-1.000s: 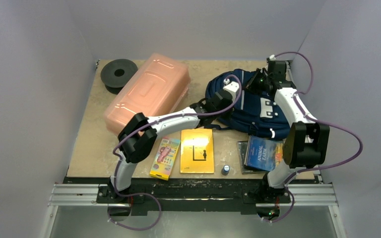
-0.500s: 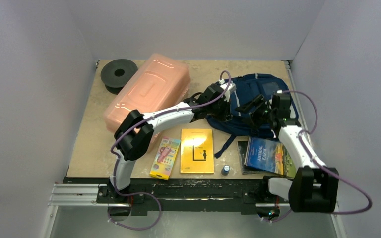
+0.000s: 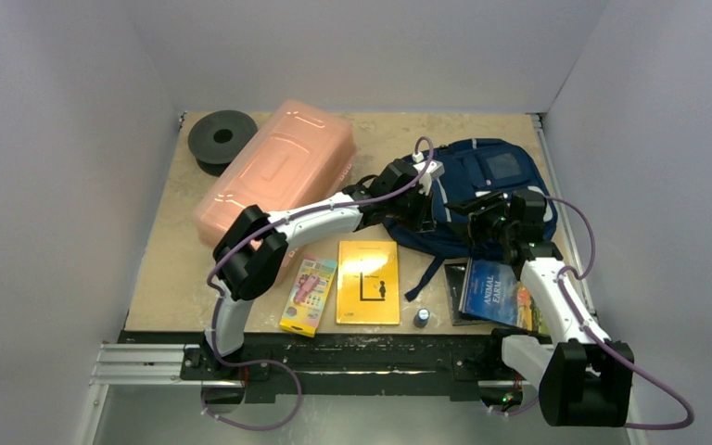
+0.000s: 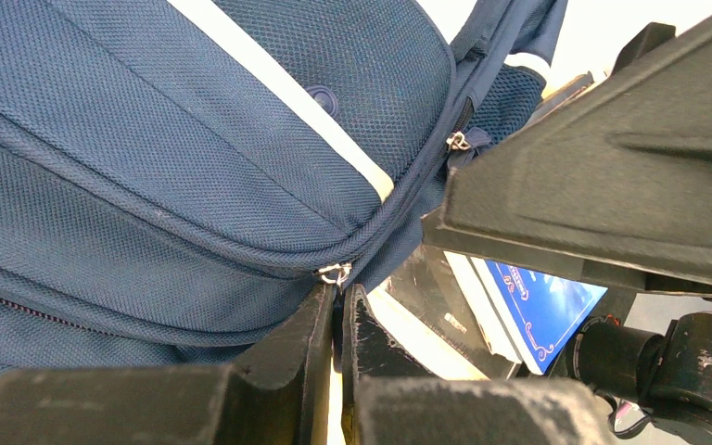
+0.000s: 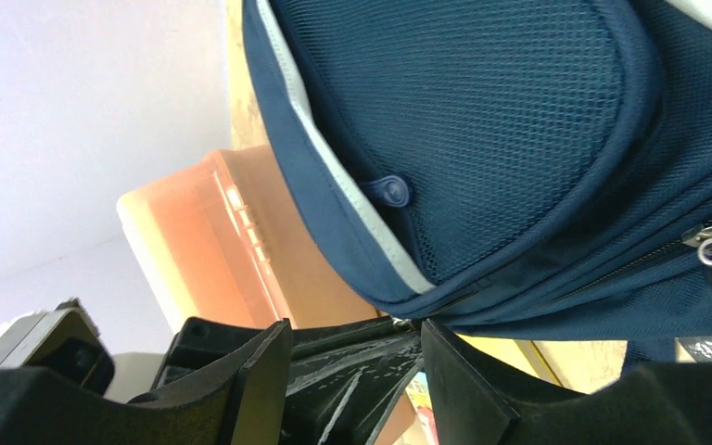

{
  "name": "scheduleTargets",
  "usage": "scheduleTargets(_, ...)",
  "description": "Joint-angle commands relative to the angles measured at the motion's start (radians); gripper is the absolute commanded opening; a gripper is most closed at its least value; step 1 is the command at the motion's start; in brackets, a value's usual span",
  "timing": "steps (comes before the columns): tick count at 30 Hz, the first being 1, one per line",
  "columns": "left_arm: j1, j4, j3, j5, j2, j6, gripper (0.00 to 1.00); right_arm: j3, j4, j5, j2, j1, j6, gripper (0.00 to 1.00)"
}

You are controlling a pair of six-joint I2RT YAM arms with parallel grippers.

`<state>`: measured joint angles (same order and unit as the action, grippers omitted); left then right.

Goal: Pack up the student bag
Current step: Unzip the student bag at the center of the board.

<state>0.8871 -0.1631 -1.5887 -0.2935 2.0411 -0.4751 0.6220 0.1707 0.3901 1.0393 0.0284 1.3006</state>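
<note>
Two sets of fingers work at the near edge of the bag [image 3: 496,171]. It lies on the bench [image 3: 171,278], with the pink box [image 3: 278,176] to the bag's left and a blue book [image 3: 493,289] just on the bag's near side. The step in hand looks like opening a zip so that things can go in.

To do it well, the pull should run along the line of the zip's teeth and round the bag's curve, not up and away from the fabric. A pull off that line would likely jam the slider or drag the whole bag over the bench. The other arm should pinch the seam or the striped rim close behind the slider and hold it there, so the cloth is taut ahead of the slider. The bag is soft and probably light, so without that hold it would likely slide with the pull.

Left fingers [image 4: 301,343] are pressed together, with only a sliver between them and the zip pull [image 4: 335,273] right at their tips. They look clamped on its tab, though the tab itself is hidden between them. Right fingers [image 5: 260,380] stand apart and hold nothing. The bag's lower rim hangs just over their gap, and whether it touches them cannot be told.
</note>
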Motion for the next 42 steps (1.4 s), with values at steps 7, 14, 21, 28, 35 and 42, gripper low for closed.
scheduleTargets(7,0.006,-0.008,-0.052,-0.004,-0.085,0.040,0.00,0.024,0.032,-0.082,0.040,0.002,-0.001,0.63)
scheduleTargets(14,0.006,-0.006,-0.039,-0.024,-0.103,0.036,0.00,0.135,-0.168,-0.012,0.278,0.003,-0.060,0.36)
scheduleTargets(21,-0.016,-0.237,-0.162,0.261,-0.059,0.021,0.00,0.384,0.068,-0.001,0.410,0.022,-0.372,0.00)
scheduleTargets(28,-0.126,-0.354,-0.258,0.575,0.018,0.045,0.00,0.376,0.179,0.136,0.414,0.146,-0.583,0.00)
scheduleTargets(35,-0.226,-0.318,-0.340,0.400,0.079,0.140,0.00,0.377,0.229,0.048,0.396,0.249,-0.668,0.00)
scheduleTargets(42,-0.228,-0.276,-0.379,0.167,0.086,0.206,0.00,0.560,0.358,-0.287,0.439,0.172,-0.877,0.14)
